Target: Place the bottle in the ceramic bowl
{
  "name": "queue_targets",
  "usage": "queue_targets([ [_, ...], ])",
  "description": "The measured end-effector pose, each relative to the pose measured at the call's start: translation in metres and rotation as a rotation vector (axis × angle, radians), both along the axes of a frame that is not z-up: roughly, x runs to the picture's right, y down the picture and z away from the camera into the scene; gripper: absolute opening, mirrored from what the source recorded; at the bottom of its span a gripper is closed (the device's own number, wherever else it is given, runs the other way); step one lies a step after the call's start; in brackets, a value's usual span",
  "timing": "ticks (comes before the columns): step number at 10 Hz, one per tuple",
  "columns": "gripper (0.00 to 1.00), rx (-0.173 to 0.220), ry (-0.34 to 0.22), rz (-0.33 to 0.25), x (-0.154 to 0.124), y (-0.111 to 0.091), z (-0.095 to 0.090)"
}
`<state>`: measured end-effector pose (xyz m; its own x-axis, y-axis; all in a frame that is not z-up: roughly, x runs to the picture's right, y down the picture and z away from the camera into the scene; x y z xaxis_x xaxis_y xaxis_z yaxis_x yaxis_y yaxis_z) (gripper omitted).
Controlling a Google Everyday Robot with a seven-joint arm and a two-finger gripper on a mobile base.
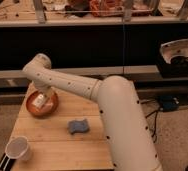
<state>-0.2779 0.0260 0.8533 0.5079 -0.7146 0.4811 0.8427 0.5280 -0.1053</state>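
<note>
The orange-brown ceramic bowl (42, 106) sits at the back left of the wooden table (62, 137). The white piece seen over the bowl is part of my gripper. My gripper (43, 96) hangs straight over the bowl at the end of the white arm.
A blue-grey sponge (78, 126) lies at the table's middle. A white cup (18, 148) stands at the front left corner. My white arm (122, 125) covers the table's right side. A dark shelf and rail run behind the table.
</note>
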Motion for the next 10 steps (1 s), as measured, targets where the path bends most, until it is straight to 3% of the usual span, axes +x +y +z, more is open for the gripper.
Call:
queue_targets([
  [5,0.78,0.002,-0.005,0.001,-0.0029,0.0011,0.0017],
  [10,0.8,0.006,-0.011,0.003,-0.0045,0.001,0.0026],
])
